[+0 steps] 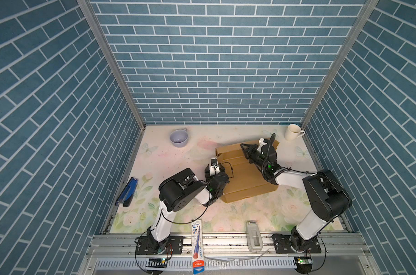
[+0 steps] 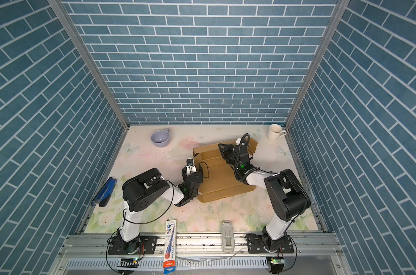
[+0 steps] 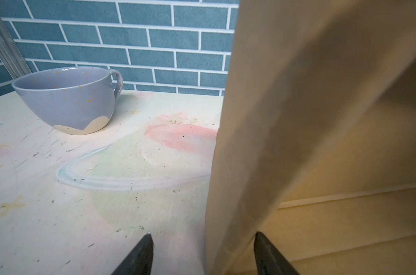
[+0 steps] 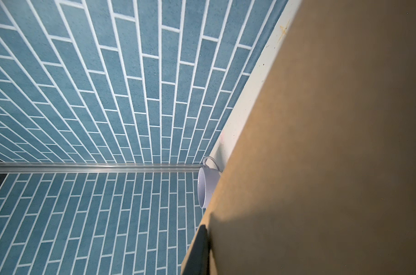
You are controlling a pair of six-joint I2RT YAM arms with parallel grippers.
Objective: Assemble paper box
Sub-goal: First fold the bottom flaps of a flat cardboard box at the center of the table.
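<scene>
White links (image 1: 163, 221), black joint housings (image 1: 176, 190), black cables (image 1: 281, 172), green LEDs (image 1: 211, 189), dark fingers (image 3: 140, 256).

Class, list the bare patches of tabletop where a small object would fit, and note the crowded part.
Free: between purple cup and white mug at the back; between cup and blue stapler; between paper box and pen packet in front. Crowded: right around the box.

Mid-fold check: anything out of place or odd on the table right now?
The pen pack and the grey device hang off the table's front edge onto the metal rail. The box lies skewed, half folded, which fits the job. Nothing spilled or visibly torn.
</scene>
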